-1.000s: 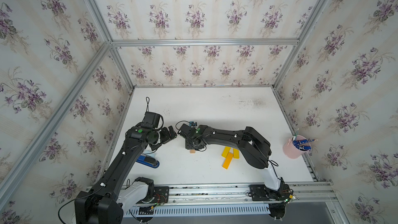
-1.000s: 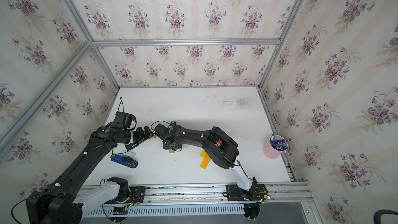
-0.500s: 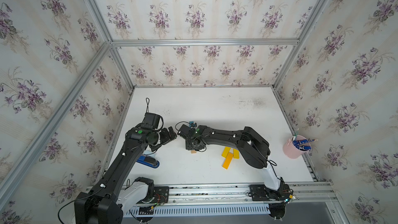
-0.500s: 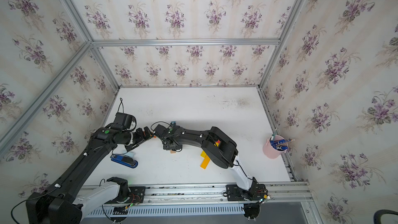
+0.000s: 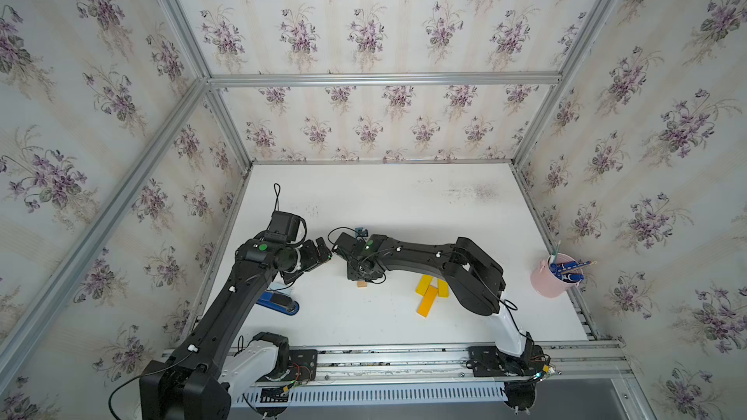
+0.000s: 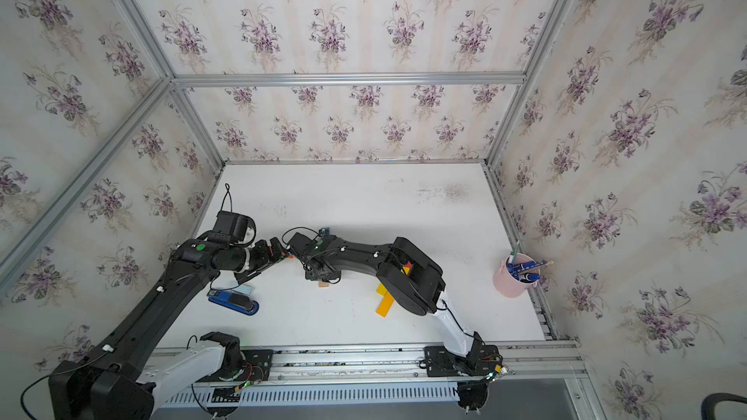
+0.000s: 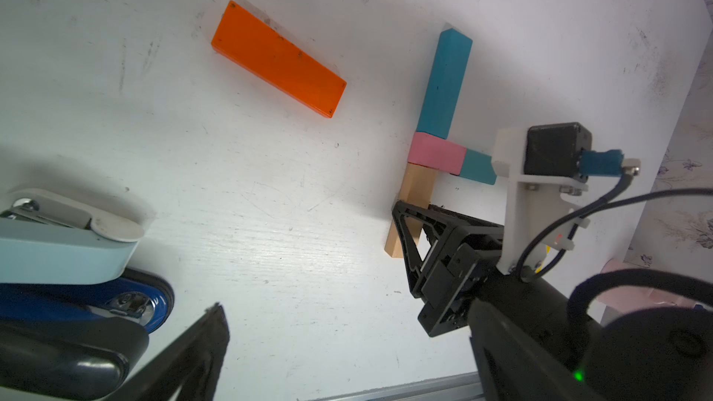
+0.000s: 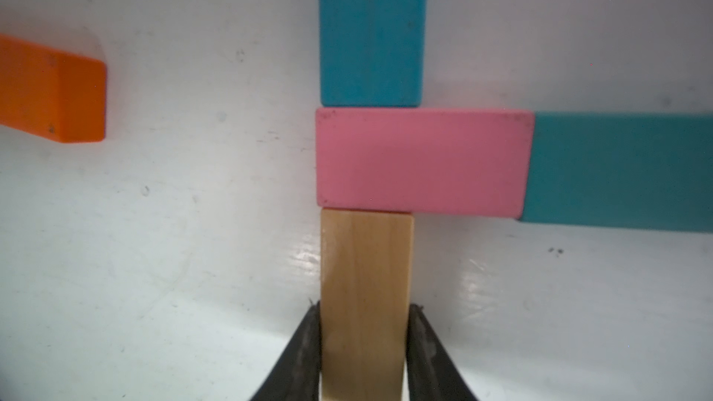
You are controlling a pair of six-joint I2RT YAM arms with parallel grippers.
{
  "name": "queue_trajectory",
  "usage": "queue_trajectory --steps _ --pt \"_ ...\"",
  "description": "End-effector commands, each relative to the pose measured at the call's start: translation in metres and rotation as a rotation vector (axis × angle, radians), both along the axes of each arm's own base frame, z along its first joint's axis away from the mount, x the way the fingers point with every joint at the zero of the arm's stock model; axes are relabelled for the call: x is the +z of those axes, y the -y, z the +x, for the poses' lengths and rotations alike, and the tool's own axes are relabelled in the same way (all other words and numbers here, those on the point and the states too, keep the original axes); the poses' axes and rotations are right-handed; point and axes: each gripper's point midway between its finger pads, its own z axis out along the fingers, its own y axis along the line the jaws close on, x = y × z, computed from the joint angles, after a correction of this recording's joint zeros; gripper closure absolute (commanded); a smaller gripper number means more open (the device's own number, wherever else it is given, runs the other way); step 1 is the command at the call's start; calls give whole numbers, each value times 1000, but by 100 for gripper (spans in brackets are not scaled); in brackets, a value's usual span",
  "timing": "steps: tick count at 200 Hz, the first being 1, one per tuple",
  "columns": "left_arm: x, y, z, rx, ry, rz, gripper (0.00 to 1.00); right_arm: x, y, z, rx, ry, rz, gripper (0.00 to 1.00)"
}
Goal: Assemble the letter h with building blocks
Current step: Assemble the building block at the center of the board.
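Three walls papered with purple flower sprigs close in a white table. Aluminium frame bars run up the corners and across the back wall. The table top is worn: a grey smudge sits toward its far edge, and the wrist views show fine scratches and dark specks. A metal rail along the near edge carries both arm bases.

The right tool is closed narrow on the tan block, its fingers pressed against the block's two long sides. The block lies flat on the table. Its far end butts against the pink block, which lies crosswise. A long teal block touches the pink block's opposite side, in line with the tan one. A second teal block meets the pink block's short end in line with it. The orange block lies skewed, well apart from these.

The left tool hangs wide open with nothing in it, near the blue stapler by the table's left edge. Three yellow blocks lie loosely together, partly under the right arm. A pink cup of pens stands near the table's right edge.
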Motion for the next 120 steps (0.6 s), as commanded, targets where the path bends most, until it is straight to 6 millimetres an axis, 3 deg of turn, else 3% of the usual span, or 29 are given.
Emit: queue_trajectory --steps 1,19,42,71,90,120 --pt "0 0 2 -8 12 2 1 -4 6 1 -7 0 -27 62" --pt "1 0 2 -11 13 0 1 -4 6 1 -6 0 -28 60" --pt "1 0 2 -10 13 0 1 -2 6 0 -3 -2 -26 51" --pt "0 0 2 -8 12 5 0 11 3 0 5 17 -3 48" --pt "-3 -3 2 -1 3 20 0 34 0 2 23 60 22 44" --pt "-9 -10 2 45 -21 45 0 87 2 10 41 175 31 39"
